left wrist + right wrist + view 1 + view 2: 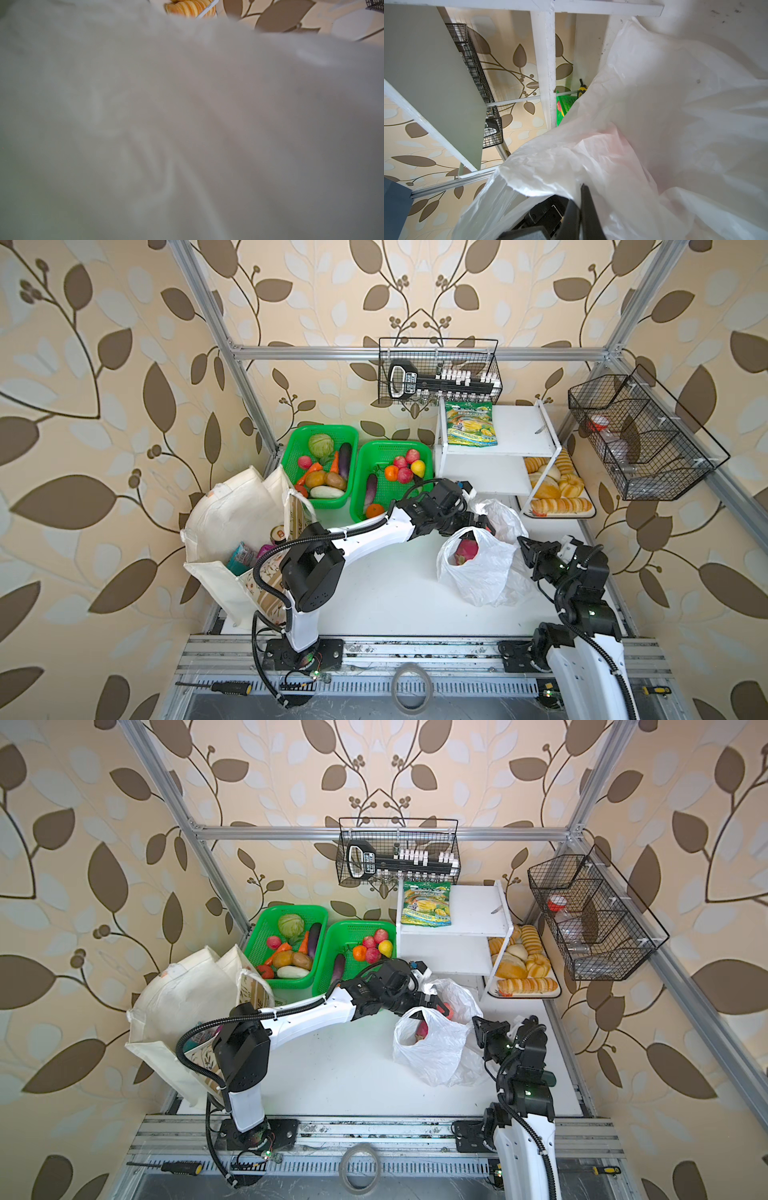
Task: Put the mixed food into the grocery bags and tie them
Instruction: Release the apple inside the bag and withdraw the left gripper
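Observation:
The thin white plastic bag [478, 572] [432, 1052] stands open-mouthed on the table, right of centre. A pink dragon fruit [464, 552] [419, 1032] lies inside it. My left gripper [484, 523] [436, 1000] reaches into the bag's far rim with its jaws apart, and a red apple [492, 527] [447, 1009] sits just past the fingertips. Bag film [187, 124] fills the left wrist view. My right gripper [524, 545] [478, 1025] [580, 193] is shut on the bag's near-right edge [654, 104]. The cream tote [232, 514] [183, 994] holds a brownish can [279, 534], a blue pouch [240, 558] and a purple packet [265, 551].
Two green mesh baskets [320, 431] [390, 444] of toy produce stand behind my left arm. A white shelf [519, 427] carries a green-yellow snack pouch [471, 425], and a bread tray [557, 489] lies beneath it. Wire baskets [640, 439] hang on the frame. Screwdrivers [228, 686] lie on the front rail.

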`<state>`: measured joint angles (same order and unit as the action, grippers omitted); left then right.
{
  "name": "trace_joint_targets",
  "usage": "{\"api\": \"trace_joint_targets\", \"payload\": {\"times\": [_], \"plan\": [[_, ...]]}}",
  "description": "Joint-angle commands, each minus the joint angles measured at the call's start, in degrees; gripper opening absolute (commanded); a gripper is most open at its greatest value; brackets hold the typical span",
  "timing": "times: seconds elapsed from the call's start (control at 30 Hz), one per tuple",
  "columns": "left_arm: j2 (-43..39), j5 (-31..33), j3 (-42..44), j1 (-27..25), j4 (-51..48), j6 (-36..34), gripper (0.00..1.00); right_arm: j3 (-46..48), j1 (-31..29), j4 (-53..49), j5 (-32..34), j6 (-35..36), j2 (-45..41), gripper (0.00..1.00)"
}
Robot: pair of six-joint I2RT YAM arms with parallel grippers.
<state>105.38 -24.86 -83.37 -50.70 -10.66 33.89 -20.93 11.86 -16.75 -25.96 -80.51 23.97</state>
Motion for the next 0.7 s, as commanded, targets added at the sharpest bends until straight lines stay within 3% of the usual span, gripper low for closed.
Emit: {"api": "trace_joint_targets", "payload": {"times": [0.0,0.3,0.47,0.6,0.67], "plan": [[-8.7,1.0,3.5,-0.5,0.1,-4.0,0.99,-0.6,0.8,0.1,0.0,1.2,0.9,0.0],[-25.4,3.8,15.6,-0.3,-2.6,-13.2,0.99,-5.3,1.8,-2.1,1.5,6.5,4.8,0.0],[-33.3,13.7,20.0,1.0,-4.5,-14.5,0.99,-5.8,1.9,-2.5,1.4,6.9,5.3,0.0],[-36.6,11.0,20.7,3.9,-3.1,-16.4,0.99,-5.6,1.9,-3.1,1.7,6.9,4.8,0.0],[-36.6,13.0,19.3,4.5,-5.3,-17.4,0.99,-5.7,1.8,-3.2,1.7,6.9,4.7,0.0]]}}
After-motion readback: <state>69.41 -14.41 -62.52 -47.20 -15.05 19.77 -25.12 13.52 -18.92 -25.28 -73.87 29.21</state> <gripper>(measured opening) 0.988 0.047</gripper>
